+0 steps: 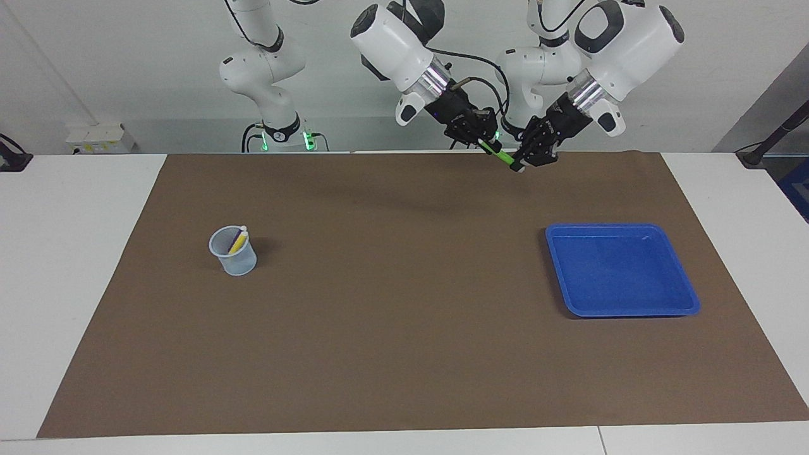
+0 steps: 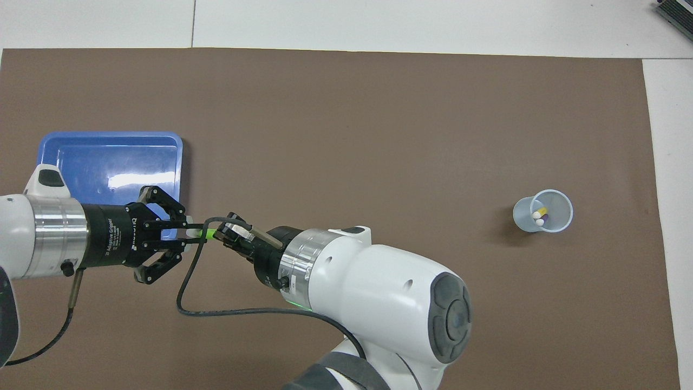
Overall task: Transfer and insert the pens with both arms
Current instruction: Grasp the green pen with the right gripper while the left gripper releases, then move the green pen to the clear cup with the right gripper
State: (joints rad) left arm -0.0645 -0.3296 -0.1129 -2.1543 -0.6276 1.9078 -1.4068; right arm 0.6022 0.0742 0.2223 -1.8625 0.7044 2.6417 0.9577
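Note:
The green pen point(image 1: 499, 153) hangs in the air between both grippers, over the brown mat; it also shows in the overhead view point(image 2: 207, 233). My left gripper point(image 1: 523, 159) point(image 2: 184, 234) is shut on its pale cap end. My right gripper point(image 1: 485, 140) point(image 2: 224, 232) is shut on its green end. The yellow pen point(image 1: 239, 242) point(image 2: 541, 210) and the purple pen point(image 1: 235, 237) point(image 2: 545, 218) stand in a pale translucent cup point(image 1: 235, 260) point(image 2: 560, 214) toward the right arm's end of the table.
An empty blue tray point(image 1: 622, 272) point(image 2: 108, 157) lies on the brown mat point(image 1: 404, 303) toward the left arm's end, partly under the left gripper in the overhead view. White table borders the mat on three sides.

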